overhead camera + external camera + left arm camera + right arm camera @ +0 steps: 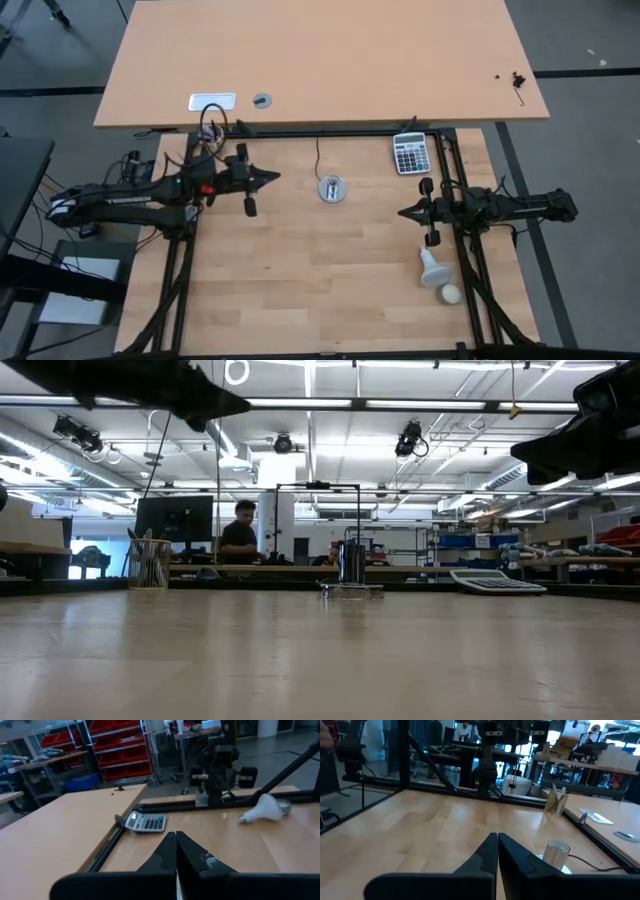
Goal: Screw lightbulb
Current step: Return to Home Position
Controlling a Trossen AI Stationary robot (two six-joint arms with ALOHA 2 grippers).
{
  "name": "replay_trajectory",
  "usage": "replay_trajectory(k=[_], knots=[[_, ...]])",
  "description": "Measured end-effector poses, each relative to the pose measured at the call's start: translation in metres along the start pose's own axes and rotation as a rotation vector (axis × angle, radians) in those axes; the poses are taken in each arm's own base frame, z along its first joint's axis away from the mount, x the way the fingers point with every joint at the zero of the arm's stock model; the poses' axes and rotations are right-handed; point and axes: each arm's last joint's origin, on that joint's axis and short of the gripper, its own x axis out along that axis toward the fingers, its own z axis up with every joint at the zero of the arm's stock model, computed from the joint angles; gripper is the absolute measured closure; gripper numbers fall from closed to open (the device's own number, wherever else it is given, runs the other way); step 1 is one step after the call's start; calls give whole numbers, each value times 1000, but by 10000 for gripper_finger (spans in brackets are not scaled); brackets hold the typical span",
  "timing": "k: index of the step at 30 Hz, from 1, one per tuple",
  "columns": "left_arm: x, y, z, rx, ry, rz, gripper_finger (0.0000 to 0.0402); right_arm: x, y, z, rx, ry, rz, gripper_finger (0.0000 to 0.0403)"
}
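Pale wood table (300, 290), lightbulb (432, 267) lying near its edge; red shelves (115, 750) beyond

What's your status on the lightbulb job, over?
Left gripper jaws shut, empty, at left. Right gripper jaws shut, empty, at right. Lightbulb lying on its side near right edge, out of the socket. Nothing in the way.
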Motion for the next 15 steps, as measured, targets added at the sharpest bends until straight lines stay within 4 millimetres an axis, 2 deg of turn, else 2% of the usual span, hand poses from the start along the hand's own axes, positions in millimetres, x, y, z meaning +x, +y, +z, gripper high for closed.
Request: replay_trajectory(k=[15], knots=[[-49, -12, -62, -68, -125, 57, 401, 0, 0, 0, -2, -1, -1, 381]])
